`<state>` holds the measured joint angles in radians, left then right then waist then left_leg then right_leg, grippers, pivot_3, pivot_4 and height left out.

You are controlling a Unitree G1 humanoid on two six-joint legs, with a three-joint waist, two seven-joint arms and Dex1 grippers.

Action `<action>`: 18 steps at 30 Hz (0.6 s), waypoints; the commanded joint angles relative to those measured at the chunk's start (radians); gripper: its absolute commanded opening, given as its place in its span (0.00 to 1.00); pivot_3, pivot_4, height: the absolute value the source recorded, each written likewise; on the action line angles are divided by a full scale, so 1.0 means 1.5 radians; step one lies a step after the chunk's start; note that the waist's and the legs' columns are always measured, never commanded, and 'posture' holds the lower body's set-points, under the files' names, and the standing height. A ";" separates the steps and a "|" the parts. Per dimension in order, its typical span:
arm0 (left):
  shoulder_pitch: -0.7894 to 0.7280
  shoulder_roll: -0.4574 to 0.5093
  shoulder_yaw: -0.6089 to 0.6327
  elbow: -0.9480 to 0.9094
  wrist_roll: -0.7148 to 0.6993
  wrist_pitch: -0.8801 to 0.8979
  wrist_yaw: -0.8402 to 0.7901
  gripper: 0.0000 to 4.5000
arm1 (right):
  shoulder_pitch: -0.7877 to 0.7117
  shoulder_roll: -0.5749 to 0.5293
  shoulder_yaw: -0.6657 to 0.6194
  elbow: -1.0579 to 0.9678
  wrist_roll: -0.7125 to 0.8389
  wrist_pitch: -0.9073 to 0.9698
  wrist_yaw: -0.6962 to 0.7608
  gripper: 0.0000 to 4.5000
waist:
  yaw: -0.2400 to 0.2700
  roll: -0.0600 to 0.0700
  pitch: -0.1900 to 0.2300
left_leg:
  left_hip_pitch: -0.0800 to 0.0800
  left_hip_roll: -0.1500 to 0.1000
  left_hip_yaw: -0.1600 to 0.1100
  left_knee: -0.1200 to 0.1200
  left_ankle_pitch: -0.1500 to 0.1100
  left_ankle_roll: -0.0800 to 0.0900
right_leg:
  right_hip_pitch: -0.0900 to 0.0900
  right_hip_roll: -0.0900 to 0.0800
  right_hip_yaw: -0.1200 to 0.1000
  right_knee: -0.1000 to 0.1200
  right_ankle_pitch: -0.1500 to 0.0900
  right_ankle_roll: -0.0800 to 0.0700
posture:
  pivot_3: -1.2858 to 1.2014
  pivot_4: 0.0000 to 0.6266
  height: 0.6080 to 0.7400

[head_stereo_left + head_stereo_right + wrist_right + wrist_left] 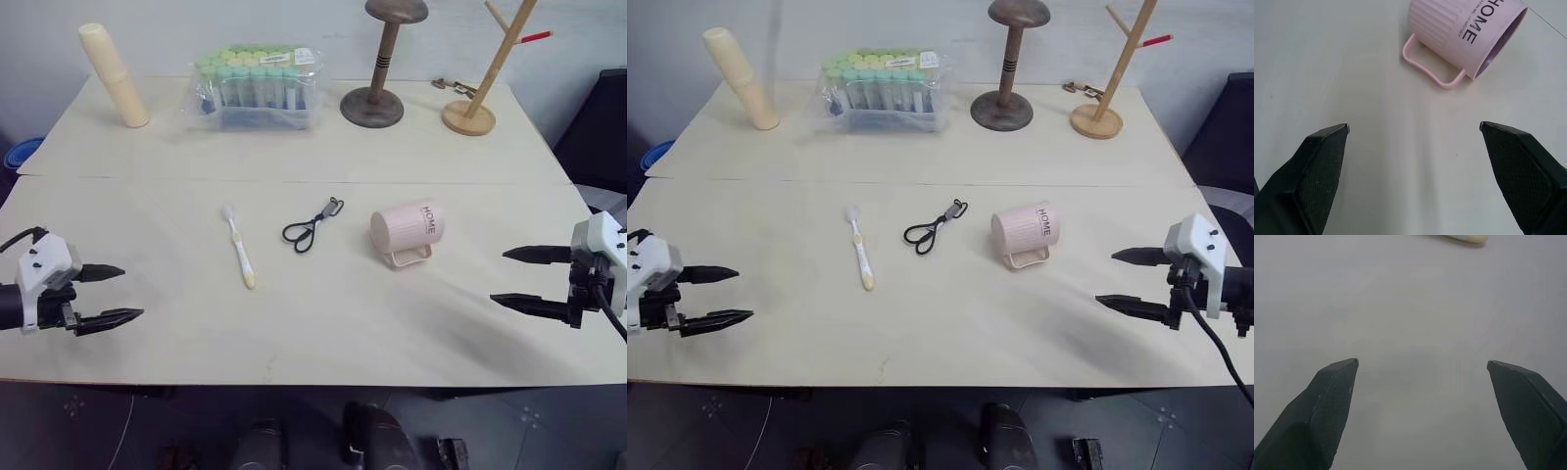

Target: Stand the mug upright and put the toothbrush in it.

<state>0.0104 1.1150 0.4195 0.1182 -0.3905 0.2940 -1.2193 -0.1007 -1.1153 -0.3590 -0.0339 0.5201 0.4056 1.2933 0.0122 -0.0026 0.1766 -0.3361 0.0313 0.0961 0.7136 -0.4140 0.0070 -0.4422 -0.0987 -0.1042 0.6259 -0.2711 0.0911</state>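
The pale pink ribbed mug (407, 231) lies on its side near the table's middle, its "HOME" lettering up and its handle toward the front edge; its mouth (1501, 41) faces the far right. Left of it the toothbrush (238, 246) lies flat, white head away from me and yellow handle toward me. My left gripper (125, 294) hovers open over the table's front left, well short of the toothbrush. Out at the front right, my right gripper (508, 278) is open too, its fingers pointing at the mug from a distance. Nothing is held.
A small pair of black-handled scissors lies between toothbrush and mug. Along the back stand a cream cylinder (114, 75), a clear pack of bottles (257, 87), a dark wooden stand (377, 88) and a pale wooden rack (480, 98). A seam (294, 181) crosses the table.
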 commanded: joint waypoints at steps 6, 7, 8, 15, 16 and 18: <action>-0.007 -0.004 0.024 -0.033 -0.014 0.023 0.021 0.99 | -0.011 0.010 -0.011 -0.019 0.010 0.009 -0.009 1.00 | 0.001 0.000 0.000 | 0.000 0.000 0.000 0.000 0.000 0.000 | 0.000 0.000 0.000 0.000 0.000 0.000 | 0.52 0.24 1.00; -0.008 -0.005 0.025 -0.035 -0.017 0.028 0.022 0.99 | -0.009 0.010 -0.012 -0.022 0.011 0.009 -0.009 1.00 | 0.001 0.000 0.000 | 0.000 0.000 0.000 0.000 0.000 0.000 | 0.000 0.000 0.000 0.000 0.000 0.000 | 0.52 0.24 1.00; -0.010 -0.005 0.025 -0.037 -0.021 0.033 0.023 0.99 | -0.008 0.011 -0.013 -0.024 0.012 0.010 -0.010 1.00 | 0.000 0.000 0.000 | 0.000 0.000 0.000 0.000 0.000 0.000 | 0.000 0.000 0.000 0.000 0.000 0.000 | 0.52 0.24 1.00; -0.022 -0.012 0.022 -0.046 -0.033 0.057 0.032 0.99 | -0.002 0.012 -0.016 -0.030 0.011 0.017 -0.019 1.00 | 0.001 0.000 0.000 | 0.000 0.000 0.000 0.000 0.000 0.000 | 0.000 0.000 0.000 0.000 0.000 0.000 | 0.52 0.24 1.00; -0.030 -0.016 0.019 -0.047 -0.038 0.067 0.036 0.99 | -0.003 0.013 -0.017 -0.031 0.018 0.031 -0.022 1.00 | 0.001 0.000 0.000 | 0.000 0.000 0.000 0.000 0.000 0.000 | 0.000 0.000 0.000 0.000 0.000 0.000 | 0.52 0.24 1.00; -0.055 -0.027 0.012 -0.051 -0.054 0.090 0.049 0.99 | -0.006 0.016 -0.019 -0.039 0.031 0.052 -0.030 1.00 | 0.003 0.000 0.000 | 0.000 0.000 0.000 0.000 0.000 0.000 | 0.000 0.000 0.000 0.000 0.000 0.000 | 0.52 0.24 1.00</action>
<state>-0.0489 1.0762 0.4194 0.0719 -0.4390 0.4076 -1.1590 -0.1045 -1.0994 -0.3590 -0.0592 0.5378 0.4623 1.2565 0.0165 -0.0026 0.1766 -0.3362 0.0311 0.0960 0.7140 -0.4140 0.0070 -0.4422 -0.0988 -0.1040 0.6263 -0.2711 0.0911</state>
